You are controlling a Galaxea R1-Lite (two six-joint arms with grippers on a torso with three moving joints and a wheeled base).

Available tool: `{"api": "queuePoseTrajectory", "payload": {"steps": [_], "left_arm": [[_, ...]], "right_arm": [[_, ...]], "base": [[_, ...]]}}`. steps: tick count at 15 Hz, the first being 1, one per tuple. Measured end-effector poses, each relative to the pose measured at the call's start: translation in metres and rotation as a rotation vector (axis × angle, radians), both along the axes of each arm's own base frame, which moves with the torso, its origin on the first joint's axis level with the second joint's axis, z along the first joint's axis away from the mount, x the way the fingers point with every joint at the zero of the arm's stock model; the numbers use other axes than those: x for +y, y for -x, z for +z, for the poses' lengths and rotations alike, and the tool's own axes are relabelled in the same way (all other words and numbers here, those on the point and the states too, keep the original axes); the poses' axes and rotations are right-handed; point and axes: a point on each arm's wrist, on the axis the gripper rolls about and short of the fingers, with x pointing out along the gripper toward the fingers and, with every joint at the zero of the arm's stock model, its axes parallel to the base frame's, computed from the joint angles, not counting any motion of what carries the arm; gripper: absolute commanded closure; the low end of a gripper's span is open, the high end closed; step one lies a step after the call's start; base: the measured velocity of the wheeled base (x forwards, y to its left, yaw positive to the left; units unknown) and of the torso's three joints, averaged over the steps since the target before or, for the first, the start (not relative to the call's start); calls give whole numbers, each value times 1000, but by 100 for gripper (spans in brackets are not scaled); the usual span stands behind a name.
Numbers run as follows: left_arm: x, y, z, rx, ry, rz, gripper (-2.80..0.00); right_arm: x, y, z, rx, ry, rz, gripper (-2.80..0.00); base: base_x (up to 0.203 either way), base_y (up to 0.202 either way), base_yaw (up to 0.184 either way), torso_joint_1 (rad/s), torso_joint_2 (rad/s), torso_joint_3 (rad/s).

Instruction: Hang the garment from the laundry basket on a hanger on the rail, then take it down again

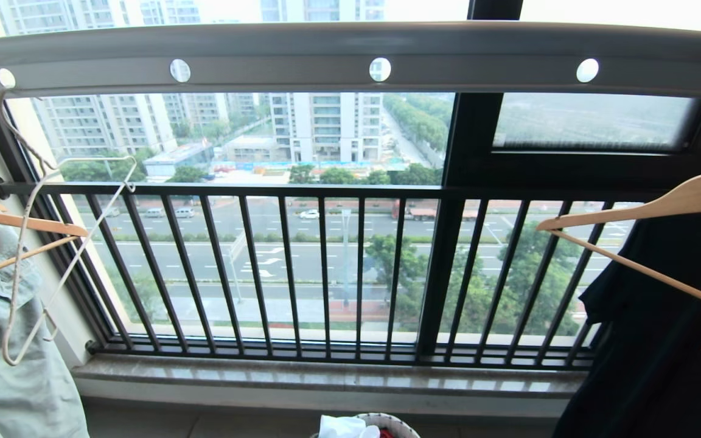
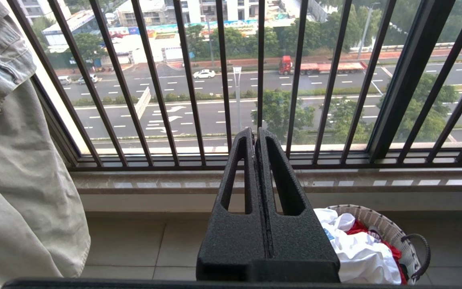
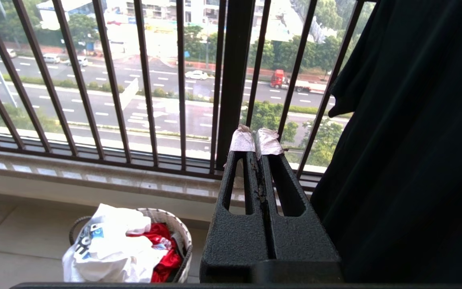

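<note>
- Head view: nothing is started. The rail (image 1: 350, 61) runs across at twelve o'clock, and the hanger (image 1: 40, 243) dangles empty from its leftmost hole, at nine o'clock. Neither of my arms shows here.
- The garment (image 3: 106, 249) lies crumpled on top of a red cloth (image 3: 163, 257) in the laundry basket (image 2: 379, 224), on the floor at six o'clock, below the window railing (image 1: 326, 267).
- My left pincer (image 2: 256, 134) is closed on nothing and held level above the floor; my right pincer (image 3: 256, 138) is likewise closed and empty, beside a hanging dark garment (image 3: 407, 140).
- As I judge it, the step in hand is fetching the T-shirt: I must open one pincer, reach down toward six o'clock and pinch the white cloth alone, leaving the red one.
</note>
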Motion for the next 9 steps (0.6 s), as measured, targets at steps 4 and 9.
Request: {"api": "queuePoseTrajectory", "payload": {"steps": [4,9], "left_arm": [[0,0,0,0,0,0,0],[0,0,0,0,0,0,0]], "right_arm": [[0,0,0,-1,-17,0,0],[0,0,0,0,-31,-5,0]], "base": [[0,0,0,0,0,0],[0,0,0,0,0,0]]}}
